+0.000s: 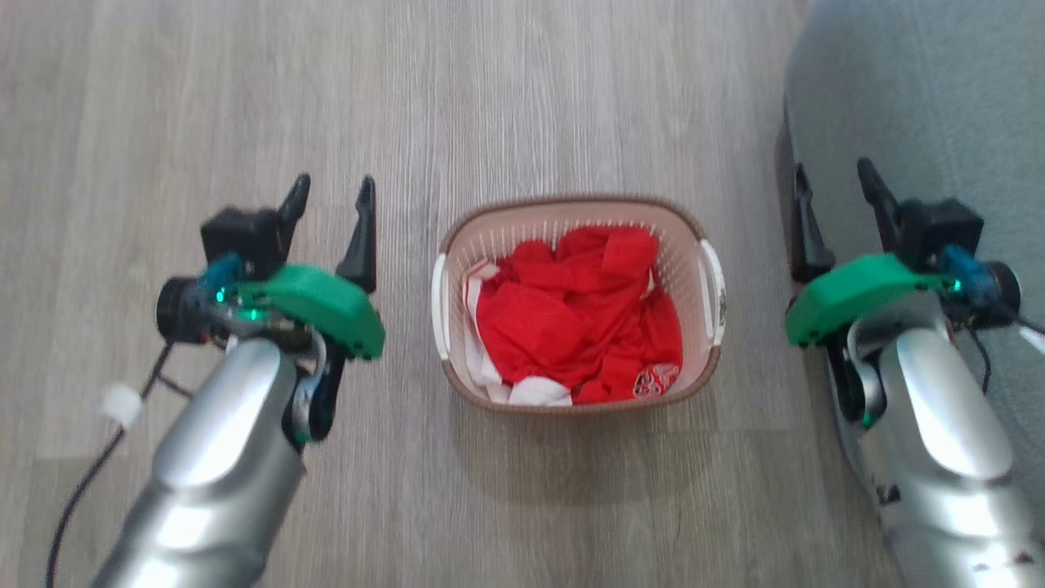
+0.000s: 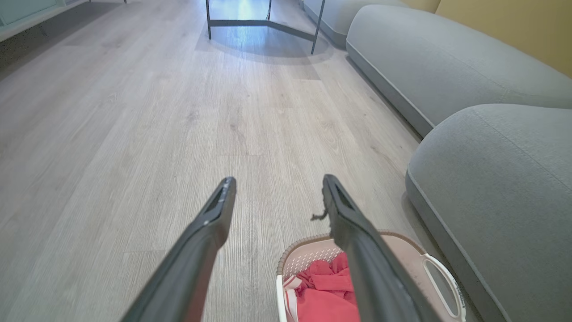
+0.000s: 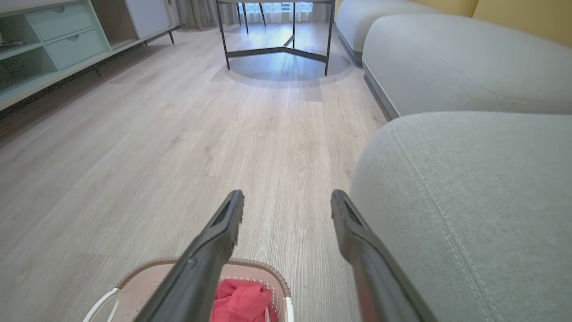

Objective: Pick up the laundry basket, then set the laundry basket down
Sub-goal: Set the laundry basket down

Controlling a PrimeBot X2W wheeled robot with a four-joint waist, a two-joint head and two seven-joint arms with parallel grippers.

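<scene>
Forearms [image 1: 212, 441] of silver metal rise from the lower corners of the head view, each capped with a green wrist housing [image 1: 326, 306]. The left gripper [image 1: 334, 186] has its 2 dark fingers spread apart with nothing between them, and the right gripper [image 1: 833, 171] is spread just the same, also empty.

Between the 2 stands the laundry basket [image 1: 506, 233], upright on the wooden floor [image 1: 490, 98]. It lies to the right of the left gripper and to the left of the right gripper, apart from both, with bare floor on either side. Its brown rim runs round cream perforated walls, and 2 white handles [image 1: 439, 306] sit on its short sides, 1 facing each arm. Red clothes [image 1: 580, 318] fill it, with some white cloth [image 1: 539, 392] at the near edge.

From the left wrist, the basket [image 2: 304, 257] shows low and right of the open fingers of that gripper [image 2: 277, 183]; from the right wrist it sits low and left [image 3: 147, 277] of the other gripper [image 3: 287, 197].

A grey sofa [image 1: 922, 98] runs along the robot's right, close by the right gripper. Farther down the room stands a dark-legged table [image 3: 277, 44], and a pale green cabinet [image 3: 53, 40] lines the far left wall.
</scene>
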